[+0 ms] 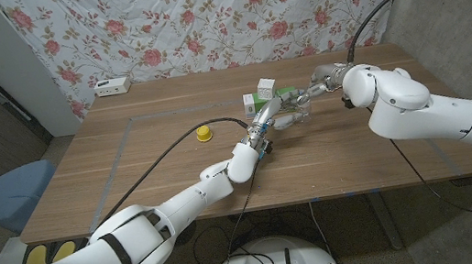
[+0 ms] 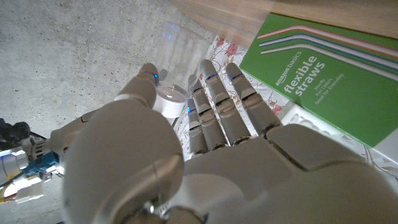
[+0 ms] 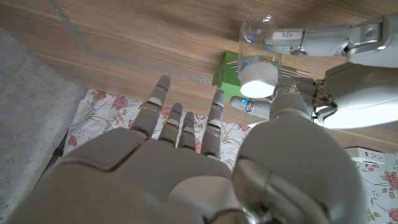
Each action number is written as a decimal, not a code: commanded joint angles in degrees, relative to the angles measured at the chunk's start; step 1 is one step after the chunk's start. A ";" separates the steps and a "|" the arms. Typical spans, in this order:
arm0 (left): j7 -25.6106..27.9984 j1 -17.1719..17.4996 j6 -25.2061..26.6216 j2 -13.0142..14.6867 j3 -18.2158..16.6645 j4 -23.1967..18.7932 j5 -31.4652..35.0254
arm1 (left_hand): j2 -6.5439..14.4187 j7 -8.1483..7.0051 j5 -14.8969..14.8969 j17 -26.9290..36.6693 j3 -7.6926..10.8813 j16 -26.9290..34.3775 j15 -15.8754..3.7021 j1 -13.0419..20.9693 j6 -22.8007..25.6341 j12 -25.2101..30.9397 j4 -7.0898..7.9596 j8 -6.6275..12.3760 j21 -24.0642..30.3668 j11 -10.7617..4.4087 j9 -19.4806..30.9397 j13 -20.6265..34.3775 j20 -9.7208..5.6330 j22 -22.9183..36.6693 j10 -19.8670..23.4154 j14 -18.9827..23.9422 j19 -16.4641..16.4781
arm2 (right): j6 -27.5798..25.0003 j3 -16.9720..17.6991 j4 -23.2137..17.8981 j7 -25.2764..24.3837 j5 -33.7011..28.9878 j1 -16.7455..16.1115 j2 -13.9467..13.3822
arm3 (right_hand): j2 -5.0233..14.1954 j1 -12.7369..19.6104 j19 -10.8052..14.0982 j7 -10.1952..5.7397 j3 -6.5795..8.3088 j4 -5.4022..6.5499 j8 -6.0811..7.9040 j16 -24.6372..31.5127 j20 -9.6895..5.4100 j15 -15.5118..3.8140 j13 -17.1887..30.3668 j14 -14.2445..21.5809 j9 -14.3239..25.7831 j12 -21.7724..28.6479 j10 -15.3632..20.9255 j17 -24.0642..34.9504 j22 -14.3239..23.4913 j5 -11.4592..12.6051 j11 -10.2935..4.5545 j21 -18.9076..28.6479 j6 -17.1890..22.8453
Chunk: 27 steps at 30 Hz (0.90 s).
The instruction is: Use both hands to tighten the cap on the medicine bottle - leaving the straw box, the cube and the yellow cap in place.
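The clear medicine bottle (image 1: pixel 289 117) with its white cap (image 3: pixel 260 78) is off the table at mid-table. My left hand (image 1: pixel 261 131) grips it near the cap end, thumb on one side and fingers on the other (image 2: pixel 205 81). My right hand (image 1: pixel 321 81) comes in from the right with its fingers straight and spread; its thumb (image 3: pixel 286 102) is close beside the cap, and I cannot tell if it touches. The green straw box (image 1: pixel 262 103) lies just behind the bottle, the white cube (image 1: pixel 266 84) on top of that. The yellow cap (image 1: pixel 205 134) sits to the left.
A white power strip (image 1: pixel 111 86) lies at the table's far left edge. Tape lines (image 1: pixel 126 138) mark a rectangle on the wooden top. A blue chair (image 1: pixel 4 192) stands left of the table. A floral cloth hangs behind.
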 commanded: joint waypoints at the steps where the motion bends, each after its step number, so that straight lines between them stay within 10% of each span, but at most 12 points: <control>1: -0.33 0.17 0.37 0.12 -0.06 -0.45 -0.08 | 0.52 -0.23 0.18 0.07 0.38 0.19 -4.88 0.19 0.26 0.35 -0.03 0.03 -0.13 -2.25 0.22 0.25 0.08 0.18 2.72 0.19 -0.24 | 1.60 1.38 -0.56 2.52 0.65 -0.16 -0.83 | 0.25 1.69 -0.37 -1.06 0.94 -0.56 -0.17 0.08 0.26 -0.04 0.14 -0.20 0.00 0.47 -0.43 0.05 0.08 0.86 -0.03 -0.19 0.73; 27: -1.06 0.83 1.42 0.72 -0.12 -2.40 0.23 | 0.45 -0.25 0.17 0.06 0.36 0.19 -4.86 0.16 0.28 0.31 -0.06 0.05 -0.07 -2.26 0.22 0.25 0.12 0.18 2.68 0.18 -0.16 | 4.10 4.74 -0.49 1.27 1.68 -3.60 -0.40 | 0.19 9.23 0.36 -5.10 4.05 -1.40 0.79 0.76 -0.23 -1.29 0.09 0.37 -0.57 1.37 0.21 -0.16 0.03 2.06 -0.73 0.22 4.48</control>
